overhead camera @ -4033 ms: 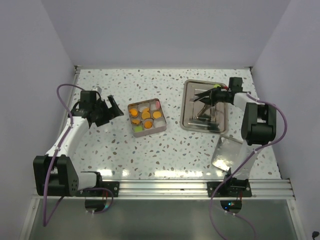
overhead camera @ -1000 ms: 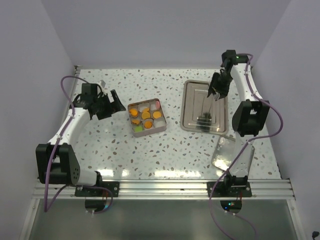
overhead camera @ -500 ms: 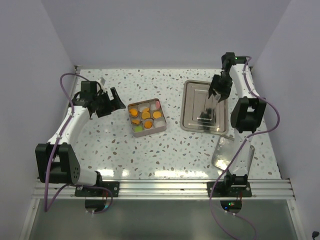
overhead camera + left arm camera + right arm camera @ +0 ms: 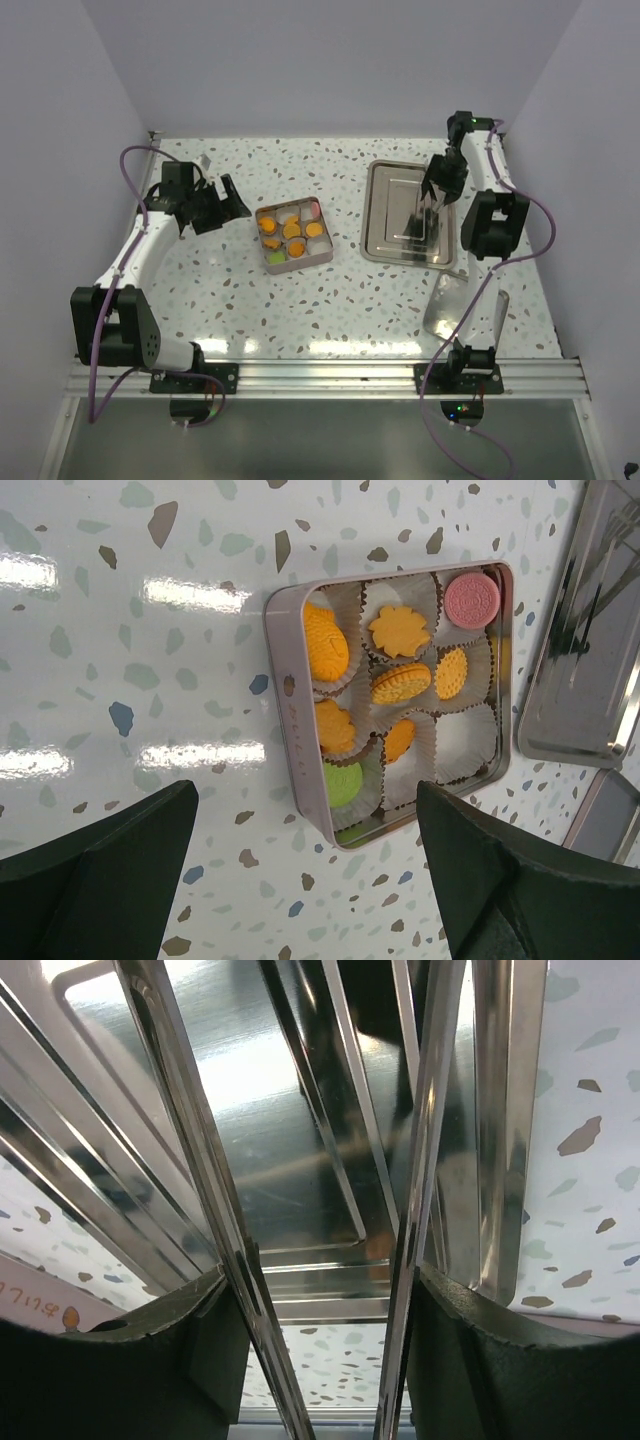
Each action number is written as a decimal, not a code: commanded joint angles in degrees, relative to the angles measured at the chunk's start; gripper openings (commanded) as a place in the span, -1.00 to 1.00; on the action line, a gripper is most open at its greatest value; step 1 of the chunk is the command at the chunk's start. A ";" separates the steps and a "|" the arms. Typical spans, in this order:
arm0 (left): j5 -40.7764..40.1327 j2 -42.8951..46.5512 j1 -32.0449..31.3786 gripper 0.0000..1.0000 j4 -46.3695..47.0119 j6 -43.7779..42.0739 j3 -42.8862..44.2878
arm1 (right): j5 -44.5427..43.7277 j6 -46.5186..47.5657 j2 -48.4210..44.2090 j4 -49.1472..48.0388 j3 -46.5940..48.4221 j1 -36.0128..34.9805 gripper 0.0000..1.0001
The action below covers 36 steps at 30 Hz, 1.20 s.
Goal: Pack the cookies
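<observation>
Cookies in tin, mid-table, each in paper cup: mostly orange, one pink at corner, one green; some cups bare.

Right gripper, over tray four seconds ago, then lifted to far edge, now still there, holding tongs; jaws pressed on tong arms. Judgement: a green and a yellow cookie still on tray, packing near finished.

Left gripper little moved, beside tin, jaws wide, holding nothing.
</observation>
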State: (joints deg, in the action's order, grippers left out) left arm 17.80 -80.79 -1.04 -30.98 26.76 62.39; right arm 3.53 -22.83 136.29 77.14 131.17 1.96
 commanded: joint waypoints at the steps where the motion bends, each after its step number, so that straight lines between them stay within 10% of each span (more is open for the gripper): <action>1: 0.22 -0.15 0.07 0.92 -0.22 -1.36 2.38 | -0.72 0.59 0.03 12.51 2.86 0.50 0.14; 17: -0.58 0.46 0.07 0.93 -0.04 -1.19 2.30 | 5.17 1.12 -3.04 9.43 -3.99 0.50 -0.35; 36: 0.13 1.08 0.07 0.92 0.48 -0.66 2.21 | 13.34 0.33 -13.50 11.89 -2.32 0.33 -0.42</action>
State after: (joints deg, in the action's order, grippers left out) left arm 17.74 -80.79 -1.04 -31.00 26.79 62.61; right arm 12.64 -22.39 128.55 76.84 128.95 2.37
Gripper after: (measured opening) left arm 0.963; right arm 0.385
